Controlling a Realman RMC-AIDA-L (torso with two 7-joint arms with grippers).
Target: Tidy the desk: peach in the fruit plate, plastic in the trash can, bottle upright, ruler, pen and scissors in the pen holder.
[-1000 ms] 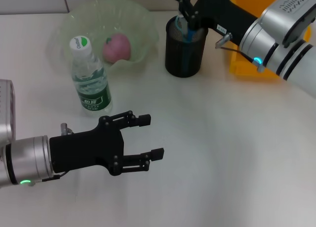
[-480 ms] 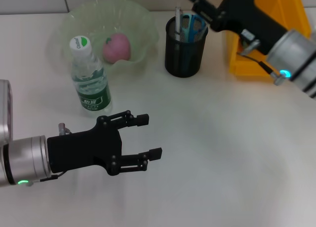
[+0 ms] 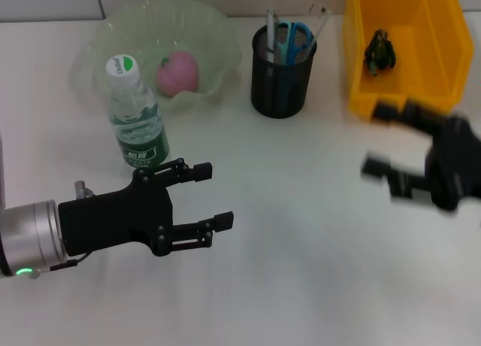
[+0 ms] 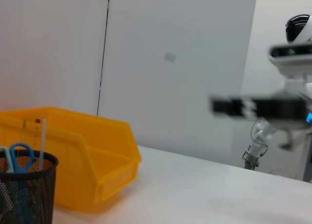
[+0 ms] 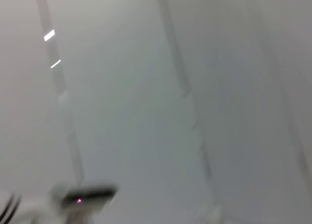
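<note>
The peach (image 3: 178, 72) lies in the fruit plate (image 3: 101, 41) at the back left. In front of the plate the bottle (image 3: 137, 120) stands upright. The pen holder (image 3: 282, 79) holds the scissors (image 3: 299, 36), the pen (image 3: 270, 31) and the ruler (image 3: 319, 16); the left wrist view shows the holder (image 4: 24, 195), scissors (image 4: 18, 156) and ruler (image 4: 43, 141) too. A dark green piece of plastic (image 3: 380, 51) lies inside the trash can (image 3: 361, 75). My left gripper (image 3: 213, 195) hovers open and empty over the desk (image 3: 301, 248) just in front of the bottle. My right gripper (image 3: 378, 139), blurred, is open and empty in front of the trash can.
The yellow trash can (image 4: 83, 156) stands right beside the pen holder at the back right. The right wrist view shows a blurred pale wall and part of a robot arm at the bottom left. White tabletop stretches between the two grippers and toward the front edge.
My right gripper has let go of the scissors in the pen holder and swung out to the right and front, below the trash can. My left gripper drifted slightly left.
</note>
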